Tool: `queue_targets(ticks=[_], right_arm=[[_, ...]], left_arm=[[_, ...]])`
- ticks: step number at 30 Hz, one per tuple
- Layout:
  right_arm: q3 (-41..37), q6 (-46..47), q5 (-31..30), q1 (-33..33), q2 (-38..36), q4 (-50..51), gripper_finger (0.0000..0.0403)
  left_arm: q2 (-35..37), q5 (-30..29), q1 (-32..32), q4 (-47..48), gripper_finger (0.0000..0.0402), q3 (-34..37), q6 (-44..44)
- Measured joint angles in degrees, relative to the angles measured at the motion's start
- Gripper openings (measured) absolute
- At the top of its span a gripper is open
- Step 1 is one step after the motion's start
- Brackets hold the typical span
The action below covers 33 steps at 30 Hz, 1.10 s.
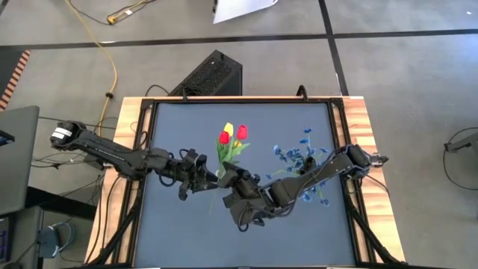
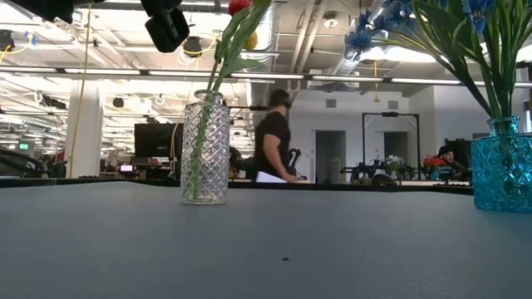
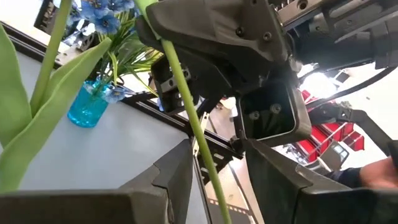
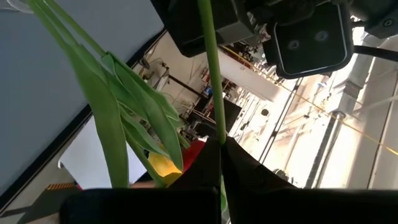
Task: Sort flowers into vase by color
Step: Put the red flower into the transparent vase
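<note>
From above, we are seeing the left gripper (image 1: 211,177) and right gripper (image 1: 233,178) meeting at mid-table beside red and yellow tulips (image 1: 233,138). At table level, those tulips are standing in a clear glass vase (image 2: 204,149); blue blossoms (image 2: 465,21) are filling a blue vase (image 2: 502,164). The left wrist view is showing released fingers (image 3: 177,171) flanking a green stem (image 3: 189,118). The right wrist view is showing fingers (image 4: 249,174) clenching that stem.

- clear vase (image 2: 204,148): cut glass, faceted, glossy
- blue vase (image 2: 502,164): tinted glass, same faceting
- table (image 1: 246,217): matt dark top, wood edges
- right gripper (image 4: 221,163): matt black plastic
</note>
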<state>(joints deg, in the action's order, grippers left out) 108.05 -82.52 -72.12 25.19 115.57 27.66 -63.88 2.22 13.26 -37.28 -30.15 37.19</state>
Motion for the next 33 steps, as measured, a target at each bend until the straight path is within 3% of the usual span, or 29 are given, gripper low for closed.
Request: queue_targets(ticks=[4, 12, 18, 25, 28, 33], right_arm=[[0.0, 0.04, 0.0, 0.0, 0.0, 0.0, 0.0029], [0.0, 0.75, 0.02, 0.04, 0.0, 0.0, 0.0031], [0.0, 2.91, -0.04, 0.02, 0.0, 2.74, 0.0057], [0.0, 3.57, -0.11, 1.08, 0.0, 6.35, 0.0152], [0.0, 7.47, -0.26, 2.29, -0.08, 6.38, 0.0192], [0.0, 13.49, -0.66, 5.39, -0.24, 6.29, 0.0229]], left_arm=[[0.0, 0.04, 0.02, 0.01, 0.0108, 0.0, 0.41], [0.0, -0.14, -0.59, 0.48, 0.0007, 0.02, 0.48], [0.0, -0.61, -1.6, 0.7, 0.0002, 0.04, 0.44], [0.0, 0.22, -1.65, -0.16, 0.0, 0.04, 0.41], [0.28, 4.19, -2.25, -1.92, 0.0, 0.04, -0.87], [0.5, 17.04, -3.91, -2.99, 0.0, -2.62, -2.13]])
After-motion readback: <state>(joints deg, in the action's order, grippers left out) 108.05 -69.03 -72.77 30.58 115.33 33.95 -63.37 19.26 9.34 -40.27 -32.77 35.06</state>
